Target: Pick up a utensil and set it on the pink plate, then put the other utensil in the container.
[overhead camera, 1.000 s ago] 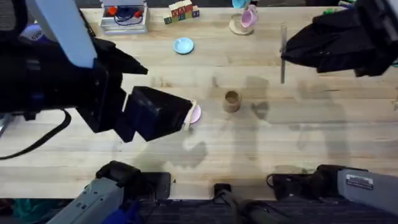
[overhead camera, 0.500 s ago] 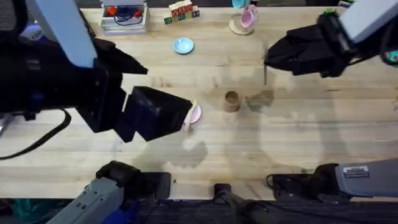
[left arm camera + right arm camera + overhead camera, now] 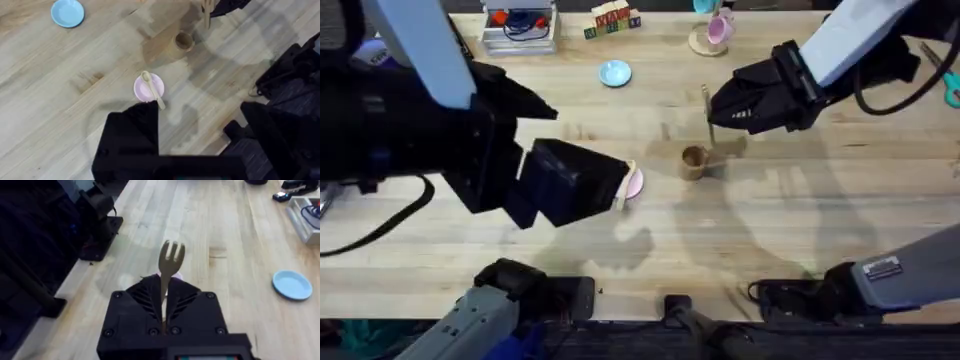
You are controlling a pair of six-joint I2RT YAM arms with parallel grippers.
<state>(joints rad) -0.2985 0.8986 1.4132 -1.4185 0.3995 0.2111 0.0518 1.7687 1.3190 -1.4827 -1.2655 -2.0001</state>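
Change: since a second ago the right arm has swung in from the far right edge toward the table's middle, carrying the fork along; the left arm has kept its place.
Right gripper [image 3: 712,112]: clamped on the fork's handle, held above the table just beyond the container.
Fork [image 3: 705,108]: upright in the right fingers, tines out past the fingertips in the right wrist view [image 3: 171,254].
Container [image 3: 693,160]: small brown wooden cup, standing upright near the table's centre, mouth open.
Spoon [image 3: 151,88]: lying across the pink plate, bowl on the plate, handle tip over the rim.
Pink plate [image 3: 141,90]: flat on the table, near the container.
Left gripper [image 3: 200,135]: raised over the plate, fingers spread wide, nothing between them.
Blue plate [image 3: 615,72]: farther back, well apart.
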